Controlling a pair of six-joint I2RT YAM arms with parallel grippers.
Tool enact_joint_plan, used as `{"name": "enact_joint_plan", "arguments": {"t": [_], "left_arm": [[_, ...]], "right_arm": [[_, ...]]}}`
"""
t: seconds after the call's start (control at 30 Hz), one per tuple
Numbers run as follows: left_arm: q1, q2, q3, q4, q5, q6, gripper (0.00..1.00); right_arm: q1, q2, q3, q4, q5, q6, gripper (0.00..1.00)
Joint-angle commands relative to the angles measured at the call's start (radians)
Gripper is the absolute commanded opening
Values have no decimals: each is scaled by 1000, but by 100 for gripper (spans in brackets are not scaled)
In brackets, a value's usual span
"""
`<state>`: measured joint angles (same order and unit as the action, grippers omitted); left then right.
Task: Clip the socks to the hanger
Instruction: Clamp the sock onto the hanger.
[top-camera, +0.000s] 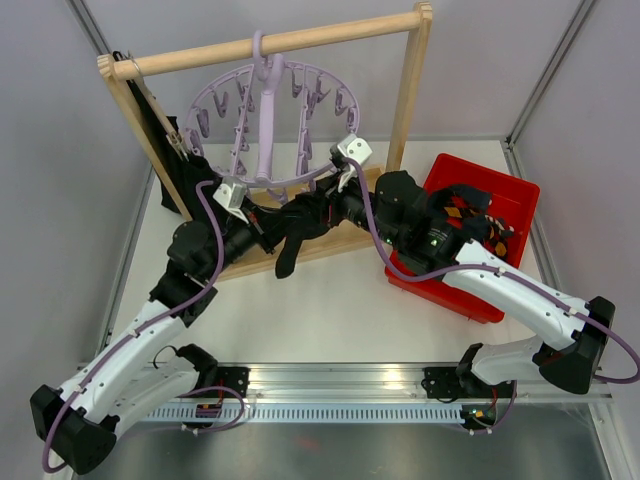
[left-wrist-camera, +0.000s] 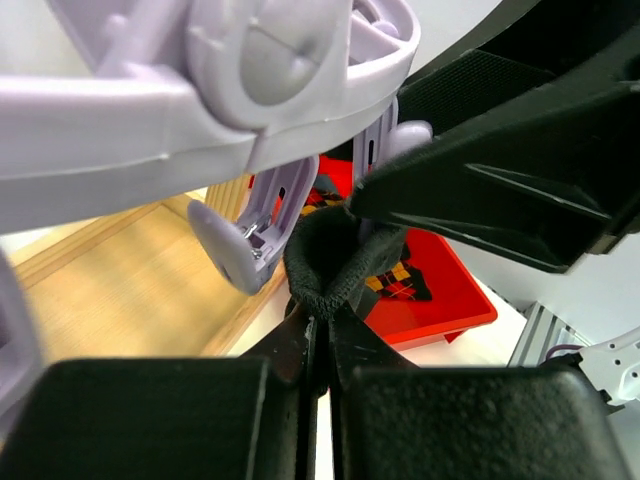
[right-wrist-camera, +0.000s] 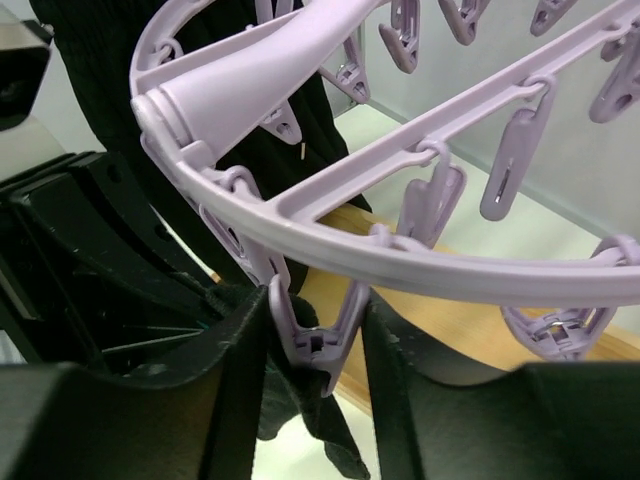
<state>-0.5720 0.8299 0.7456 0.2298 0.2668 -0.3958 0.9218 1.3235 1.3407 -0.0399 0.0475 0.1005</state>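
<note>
Pinching left gripper (left-wrist-camera: 322, 325): I am holding its jaws pressed together on the ribbed cuff of a black sock (left-wrist-camera: 340, 255), with that cuff just beneath the rim of the hanger (left-wrist-camera: 150, 110).
Opening right gripper (right-wrist-camera: 315, 320): its fingers (right-wrist-camera: 235, 385) are straddling one lilac clip (right-wrist-camera: 318, 345) without clamping it.
Meeting point: the two grippers are facing each other under the hanger's 6 o'clock edge, the left arm on the 8 o'clock side and the right on the 4 o'clock side. The cuff is sitting just beside the straddled clip, though I cannot tell whether it is lying between the clip's tips.
Lilac hanger: it is hanging by its hook from a wooden rail (top-camera: 330, 35) at 12 o'clock of the table (top-camera: 330, 300).
Sock body: the rest of the black sock is dangling toward 6 o'clock from the left gripper.
Bin side: a red bin (top-camera: 520, 195) is sitting at 3 o'clock, with argyle socks (top-camera: 462, 212) lying inside.
Frame's 10 o'clock post: black fabric (top-camera: 165, 150) is hanging there.
</note>
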Motion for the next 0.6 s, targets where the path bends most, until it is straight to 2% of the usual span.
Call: {"name": "enact_joint_plan", "arguments": {"t": [0.0,0.1,0.27,0.57], "left_arm": [[-5,9,17,6,-21,6,2],[-5,11,20,0,-26,6,2],[-5,21,24,-9,-29,6,2],[-5,41,40,-63,-47,12,2]], "right_arm": [[12,-23,11,-21,-23,-2,48],[14,-21,21,-32,-31,-2,54],[15,-17,29,-37,-29,-2,50],[17,-26,31,-35,-24,13,73]]}}
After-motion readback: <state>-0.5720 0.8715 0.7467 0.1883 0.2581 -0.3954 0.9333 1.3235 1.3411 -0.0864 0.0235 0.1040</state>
